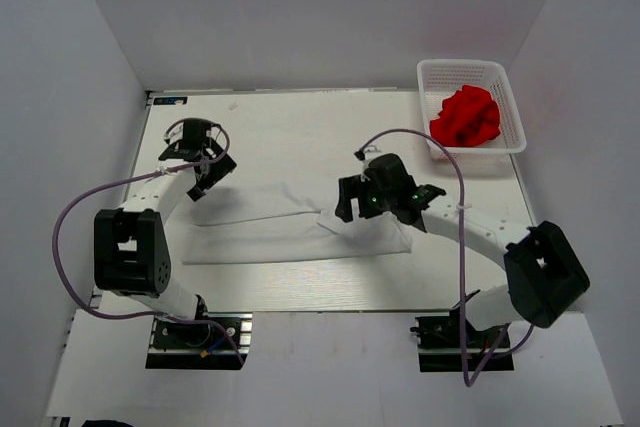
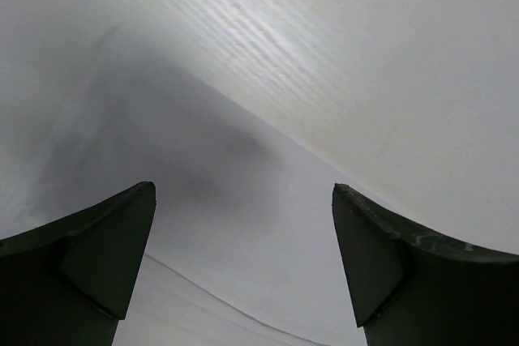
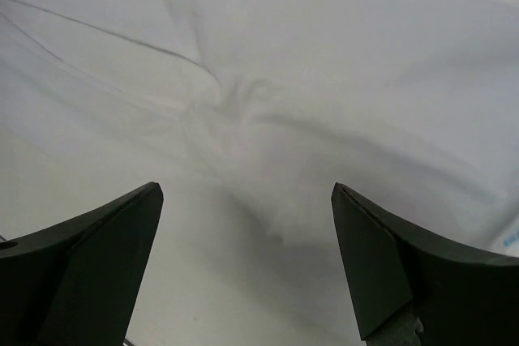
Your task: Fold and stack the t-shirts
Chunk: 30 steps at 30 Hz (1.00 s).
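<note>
At the left, the left gripper [image 1: 208,159] hangs over the far-left end of the white t-shirt [image 1: 290,232], its fingers spread wide with nothing between them. The shirt lies on the table [image 1: 300,127] as a long band, its long axis running left to right, with its ends under the two arms. It looks already folded lengthwise, so the next fold probably has to bring one end over the other.

That puts the left gripper nearest the left end. The right gripper [image 1: 350,199] sits over the band's right half, low above the cloth, fingers also wide apart and empty.

The red t-shirt [image 1: 465,117] lies bunched in the basket [image 1: 470,65] at the far right corner, well apart from both arms.

The top view gives the whole layout. The left wrist view shows the cloth edge running diagonally just ahead of its fingertips, with bare table beyond. The right wrist view shows creases gathering to a small pucker ahead of its fingers, with bare table past the cloth at the lower left and top right.
</note>
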Each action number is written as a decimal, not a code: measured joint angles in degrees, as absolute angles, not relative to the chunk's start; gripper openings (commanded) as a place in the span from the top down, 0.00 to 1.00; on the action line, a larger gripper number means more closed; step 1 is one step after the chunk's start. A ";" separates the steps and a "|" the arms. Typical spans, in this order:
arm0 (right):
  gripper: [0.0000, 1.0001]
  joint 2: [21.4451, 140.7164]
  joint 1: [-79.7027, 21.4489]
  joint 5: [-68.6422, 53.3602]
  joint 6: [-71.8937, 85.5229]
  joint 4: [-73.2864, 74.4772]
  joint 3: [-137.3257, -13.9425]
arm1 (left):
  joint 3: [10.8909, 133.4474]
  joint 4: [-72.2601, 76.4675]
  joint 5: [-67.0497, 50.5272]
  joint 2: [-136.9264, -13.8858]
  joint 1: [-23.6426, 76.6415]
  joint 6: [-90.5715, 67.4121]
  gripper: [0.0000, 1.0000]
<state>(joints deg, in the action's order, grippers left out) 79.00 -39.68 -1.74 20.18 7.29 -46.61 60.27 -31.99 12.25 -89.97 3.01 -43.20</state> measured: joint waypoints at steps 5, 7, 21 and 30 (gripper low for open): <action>0.10 87.81 -39.88 -5.58 18.22 5.74 -54.08 | 61.65 -32.16 12.62 -86.43 5.48 -42.83 0.00; 0.10 91.00 -39.92 -6.48 17.80 5.54 -55.24 | 61.25 -31.81 12.53 -86.46 5.80 -42.59 0.00; 0.10 90.45 -39.88 -9.91 19.20 11.44 -48.69 | 56.49 -30.94 13.63 -96.31 6.50 -41.93 0.00; 0.10 77.47 -39.88 -9.02 22.00 22.22 -40.36 | 55.68 -29.74 15.49 -96.16 6.92 -41.82 0.00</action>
<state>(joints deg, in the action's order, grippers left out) 77.47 -39.88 -9.02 22.00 22.22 -40.36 55.68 -29.74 15.49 -96.16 6.92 -41.82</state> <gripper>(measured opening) 0.904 0.995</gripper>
